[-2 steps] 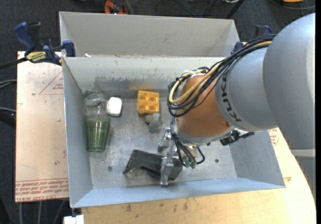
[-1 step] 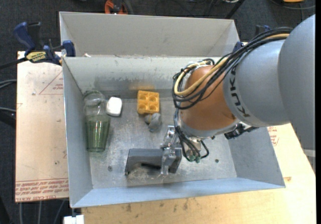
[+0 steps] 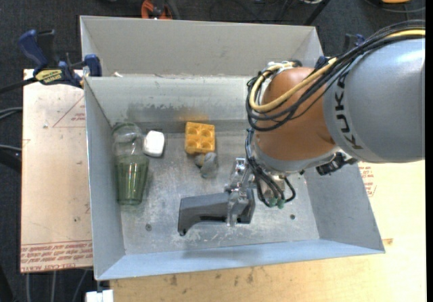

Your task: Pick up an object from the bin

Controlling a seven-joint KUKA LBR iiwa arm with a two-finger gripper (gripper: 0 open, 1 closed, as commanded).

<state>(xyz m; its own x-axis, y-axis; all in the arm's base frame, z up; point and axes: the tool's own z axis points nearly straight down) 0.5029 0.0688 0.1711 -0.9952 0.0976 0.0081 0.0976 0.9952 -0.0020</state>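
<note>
The grey metal bin [image 3: 203,253] holds a few small things, and none of them is lifted out yet. The robot's gripper [image 3: 240,209] is down low near the bin's front edge, and its finger is a dark grey plastic thing with a bent shape [image 3: 201,211]. That dark thing is held above the bin floor by the arm. I cannot tell if the gripper is apart, together, or clamped on something, because that is hard to judge from above. So the reaching part looks about done, I think, and the grab and the lift are left to do. A yellow block with holes [image 3: 199,137] and a little grey lump [image 3: 208,165] sit near the middle. A white cube [image 3: 154,143] and a clear greenish cup [image 3: 130,172] lie by the left wall.
</note>
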